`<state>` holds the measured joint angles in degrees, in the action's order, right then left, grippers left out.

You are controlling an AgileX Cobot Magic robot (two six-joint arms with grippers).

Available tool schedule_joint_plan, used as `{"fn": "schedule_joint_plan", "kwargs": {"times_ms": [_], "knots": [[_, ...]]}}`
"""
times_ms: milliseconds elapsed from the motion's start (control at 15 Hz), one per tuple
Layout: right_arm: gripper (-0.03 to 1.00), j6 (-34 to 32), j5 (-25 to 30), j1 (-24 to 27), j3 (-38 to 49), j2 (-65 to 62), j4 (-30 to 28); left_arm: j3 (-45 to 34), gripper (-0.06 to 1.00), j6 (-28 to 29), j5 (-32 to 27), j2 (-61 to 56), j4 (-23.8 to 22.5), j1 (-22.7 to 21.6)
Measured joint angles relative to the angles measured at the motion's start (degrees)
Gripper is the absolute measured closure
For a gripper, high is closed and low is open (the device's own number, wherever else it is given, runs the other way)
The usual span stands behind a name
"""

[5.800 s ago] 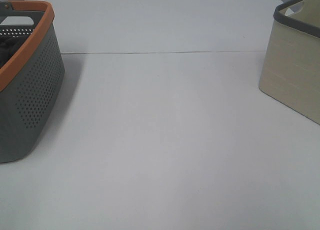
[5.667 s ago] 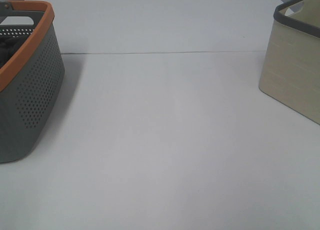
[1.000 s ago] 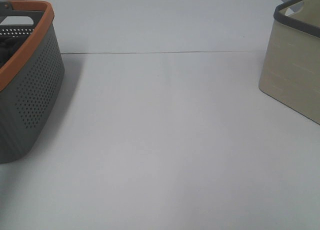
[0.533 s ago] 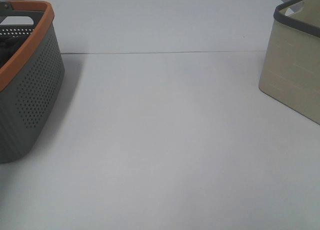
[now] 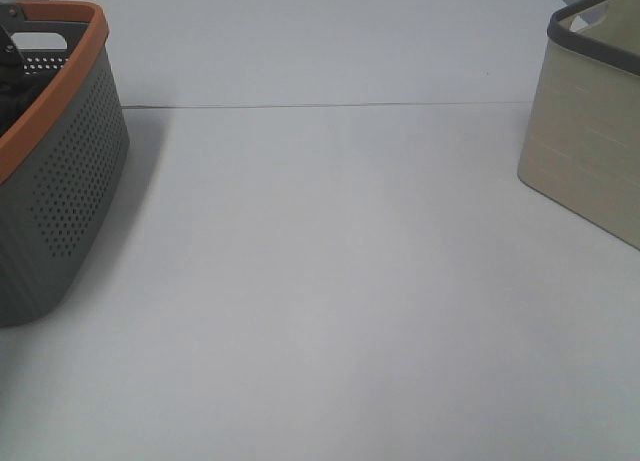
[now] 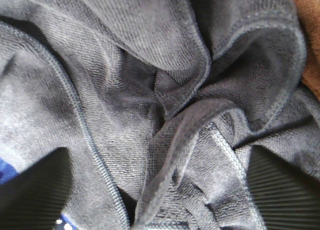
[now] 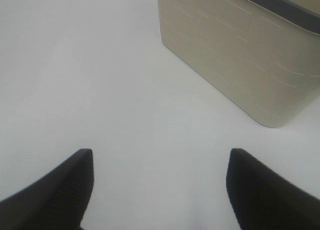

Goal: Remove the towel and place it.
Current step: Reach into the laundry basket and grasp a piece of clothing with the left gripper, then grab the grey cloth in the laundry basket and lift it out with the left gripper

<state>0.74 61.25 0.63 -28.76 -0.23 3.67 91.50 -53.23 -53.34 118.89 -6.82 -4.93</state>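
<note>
left gripper (image 6: 157, 187) has sunk onto the towel (image 6: 125, 90), jaws wide, nothing clasped; right gripper (image 7: 160, 182) also spread, empty

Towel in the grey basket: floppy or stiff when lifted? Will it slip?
Probably floppy: the towel lies in deep crumpled folds, so it should drape and trail. Its ribbed terry surface likely grips well. Looks light: thin hemmed cloth.
</note>
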Motion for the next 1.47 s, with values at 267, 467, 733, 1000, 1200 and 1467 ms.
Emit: {"fn": "schedule_joint_plan", "kwargs": {"times_ms": [267, 467, 733, 1000, 1200, 1467], "knots": [[0.31, 0.0, 0.0, 0.0, 0.0, 0.0, 0.0, 0.0, 0.39, 0.8, 0.0, 0.0, 0.4, 0.0], [0.31, 0.0, 0.0, 0.0, 0.0, 0.0, 0.0, 0.0, 0.42, 1.32, 0.0, 0.0, 0.8, 0.0], [0.31, 0.0, 0.0, 0.0, 0.0, 0.0, 0.0, 0.0, 0.47, 1.43, 0.0, 0.0, 1.55, 0.0], [0.31, 0.0, 0.0, 0.0, 0.0, 0.0, 0.0, 0.0, 0.8, 1.49, 0.0, 0.0, 1.55, 0.0], [0.31, 0.0, 0.0, 0.0, 0.0, 0.0, 0.0, 0.0, 0.94, 1.26, -1.72, 0.0, 1.55, 0.0], [0.31, 0.0, 0.0, 0.0, 0.0, 0.0, 0.0, 1.89, 0.94, 3.84, -6.3, -0.4, 1.83, 0.0]]}}
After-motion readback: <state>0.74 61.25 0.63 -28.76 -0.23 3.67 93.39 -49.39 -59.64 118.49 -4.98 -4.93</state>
